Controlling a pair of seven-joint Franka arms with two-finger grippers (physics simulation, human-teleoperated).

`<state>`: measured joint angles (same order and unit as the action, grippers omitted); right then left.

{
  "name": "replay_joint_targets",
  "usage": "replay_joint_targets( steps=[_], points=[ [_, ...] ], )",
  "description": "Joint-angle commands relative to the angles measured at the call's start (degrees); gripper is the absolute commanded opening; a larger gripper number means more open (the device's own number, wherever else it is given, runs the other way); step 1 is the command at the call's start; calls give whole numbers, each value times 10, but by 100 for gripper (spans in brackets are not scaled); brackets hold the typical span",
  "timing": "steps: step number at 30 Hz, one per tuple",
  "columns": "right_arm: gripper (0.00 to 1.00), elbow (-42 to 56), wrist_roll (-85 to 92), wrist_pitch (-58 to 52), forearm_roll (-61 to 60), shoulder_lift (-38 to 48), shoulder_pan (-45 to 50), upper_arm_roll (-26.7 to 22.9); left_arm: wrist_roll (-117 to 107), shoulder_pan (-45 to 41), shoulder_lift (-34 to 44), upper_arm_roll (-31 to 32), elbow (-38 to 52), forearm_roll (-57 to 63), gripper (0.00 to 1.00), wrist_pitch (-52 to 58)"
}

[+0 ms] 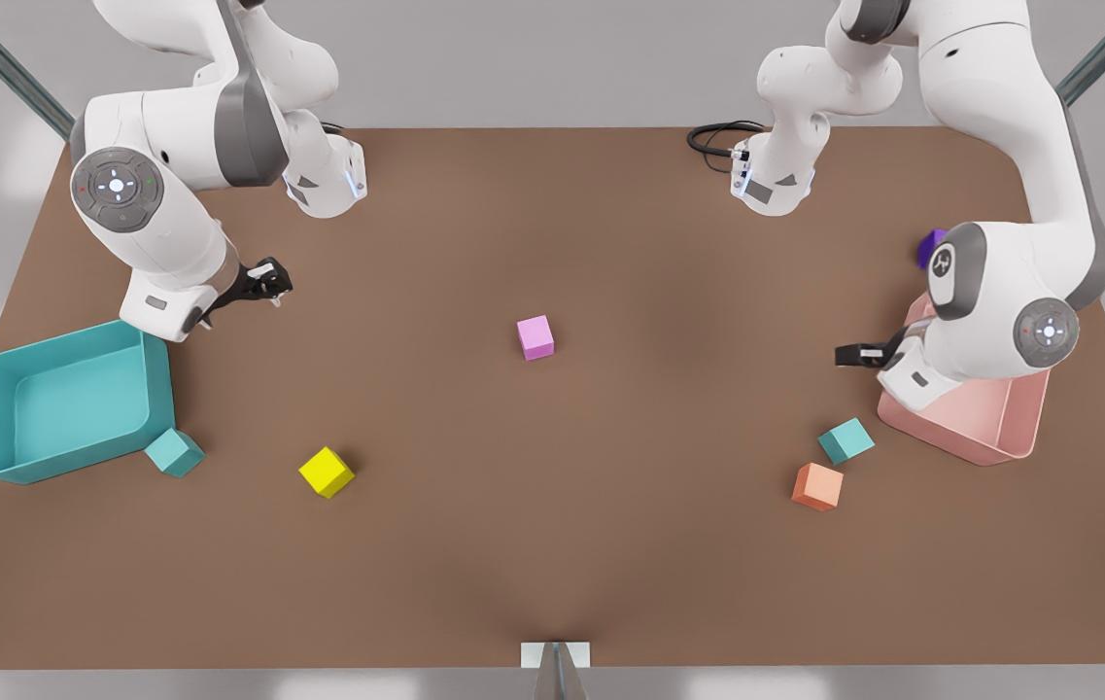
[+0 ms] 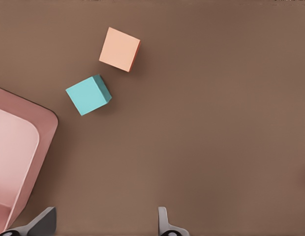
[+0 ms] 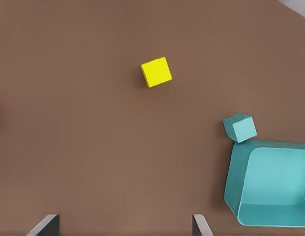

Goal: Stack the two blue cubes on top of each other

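One blue cube [image 1: 846, 439] lies at the front view's right, close to the pink bin [image 1: 999, 420] and an orange cube [image 1: 817, 486]. My left gripper [image 1: 848, 356] hovers open above the table just behind this cube [image 2: 88, 95], holding nothing. The other blue cube [image 1: 174, 452] rests against the front corner of the teal bin [image 1: 158, 389] at the front view's left. My right gripper [image 1: 270, 282] hangs open and empty behind that bin, well away from this cube [image 3: 239, 127].
A yellow cube [image 1: 327, 472] lies to the right of the left-hand blue cube. A pink cube [image 1: 535, 337] sits mid-table. A purple cube [image 1: 931, 247] peeks out behind the arm at the front view's right.
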<state>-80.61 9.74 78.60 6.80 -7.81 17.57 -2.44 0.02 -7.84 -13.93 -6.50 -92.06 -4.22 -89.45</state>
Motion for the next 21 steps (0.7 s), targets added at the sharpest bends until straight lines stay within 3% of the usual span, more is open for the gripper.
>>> replay_joint_targets(
  steps=[1, 3, 6, 10, 13, 21],
  points=[
    [100, 0, 13, 2, 0, 0, 0, 0, -2, -2, 0, 0, 1, -1, 100, 3],
    [100, 2, 14, 3, 0, -7, -1, 0, -2, -1, 0, 0, 1, -2, 100, 3],
    [100, 13, 52, 71, 18, -87, -32, 0, -2, -1, -5, 0, 1, -2, 100, 3],
    [100, 41, 453, 241, 41, -215, -141, 0, -2, -5, -15, 15, 2, -2, 100, 7],
    [100, 40, 618, 295, 48, -237, -163, 0, 0, 0, -15, 15, 7, -2, 100, 9],
    [100, 6, 738, 402, 23, -282, -243, 3, -1, 1, -19, 15, 15, -2, 100, 9]
  ],
)
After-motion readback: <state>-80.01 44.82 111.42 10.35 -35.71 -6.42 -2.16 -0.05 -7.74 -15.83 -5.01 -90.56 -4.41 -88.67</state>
